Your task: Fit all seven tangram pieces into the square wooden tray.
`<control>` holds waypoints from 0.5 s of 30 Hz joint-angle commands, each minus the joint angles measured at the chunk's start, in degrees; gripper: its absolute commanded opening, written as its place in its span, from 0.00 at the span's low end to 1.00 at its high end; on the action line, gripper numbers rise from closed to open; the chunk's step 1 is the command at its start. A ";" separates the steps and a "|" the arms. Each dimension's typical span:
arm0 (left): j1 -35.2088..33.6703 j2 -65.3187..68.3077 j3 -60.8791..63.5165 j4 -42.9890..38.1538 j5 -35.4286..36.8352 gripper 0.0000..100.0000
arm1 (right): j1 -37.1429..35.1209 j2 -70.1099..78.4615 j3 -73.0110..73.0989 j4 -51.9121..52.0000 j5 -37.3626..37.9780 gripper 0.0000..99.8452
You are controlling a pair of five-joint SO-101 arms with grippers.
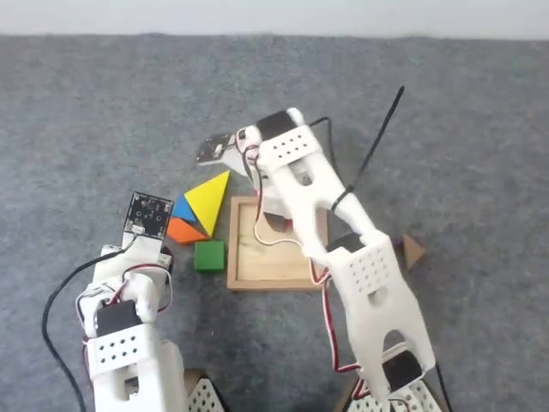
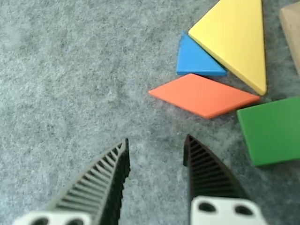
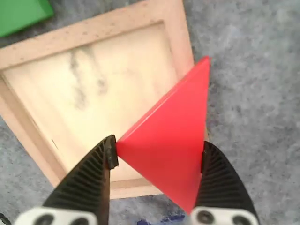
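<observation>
right gripper (image 3: 158, 147) grips red triangle (image 3: 171, 136) over wooden tray (image 1: 266, 281), frame centre | left gripper (image 2: 156, 140) jaws apart, empty, near orange parallelogram (image 2: 204, 95)

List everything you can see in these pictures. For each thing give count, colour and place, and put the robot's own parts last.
tray: one, pale wood, mid-mat
red triangle: one, red, held over the tray's rim
yellow triangle: one, yellow, on the mat left of the tray in the high view
blue triangle: one, blue, against the yellow triangle
parallelogram: one, orange, beside the blue triangle
square: one, green, by the tray's left side
brown piece: one, brown, on the mat right of the tray
mat: one, grey, under everything
left gripper: one, black fingers, open above bare mat near the parallelogram
right gripper: one, black fingers, shut on the red triangle
</observation>
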 commanded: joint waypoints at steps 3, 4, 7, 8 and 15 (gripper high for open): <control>0.35 -1.32 -0.66 -1.41 -0.62 0.18 | -1.36 -3.03 -2.64 2.33 -0.70 0.09; 0.35 -1.32 -0.66 -1.41 -0.62 0.18 | -1.36 -4.00 -2.46 2.33 -0.70 0.09; 0.35 -1.32 -0.66 -1.41 -0.62 0.18 | -1.36 -8.40 -0.62 2.33 -0.70 0.09; 0.35 -1.32 -0.66 -1.41 -0.62 0.18 | -1.54 -10.07 0.53 2.33 -0.62 0.09; 0.35 -1.32 -0.66 -1.41 -0.62 0.18 | -6.64 -25.63 17.58 1.89 0.79 0.09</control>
